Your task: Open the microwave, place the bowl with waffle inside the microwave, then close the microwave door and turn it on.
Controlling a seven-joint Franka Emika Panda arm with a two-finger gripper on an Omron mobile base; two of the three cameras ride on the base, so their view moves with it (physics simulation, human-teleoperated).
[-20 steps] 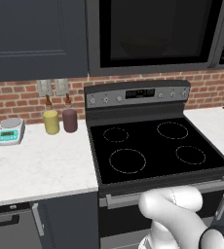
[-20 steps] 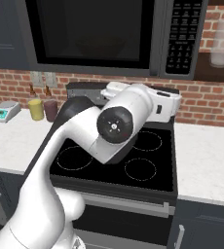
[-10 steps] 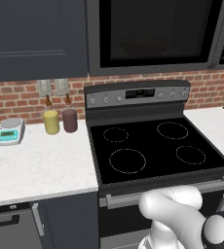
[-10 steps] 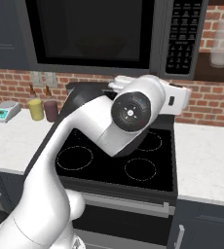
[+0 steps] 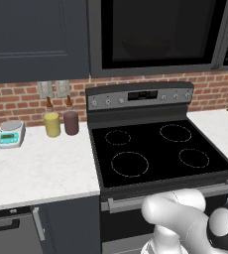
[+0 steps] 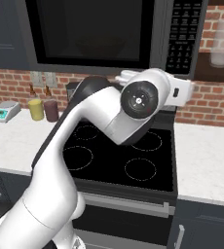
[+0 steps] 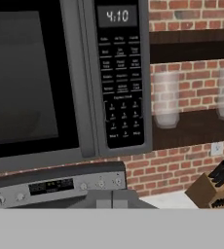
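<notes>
My pincer (image 7: 112, 198) closed and empty, microwave (image 7: 65, 78) up ahead and apart, its button panel (image 7: 120, 82) just above, door (image 7: 24, 80) shut

The microwave (image 7: 75, 82) shows "4:10" in pale digits on the small display (image 7: 117, 16) at the top of its button panel (image 7: 120, 80). The button captions below it and the stove (image 7: 60, 185) readout are too blurred to read
</notes>
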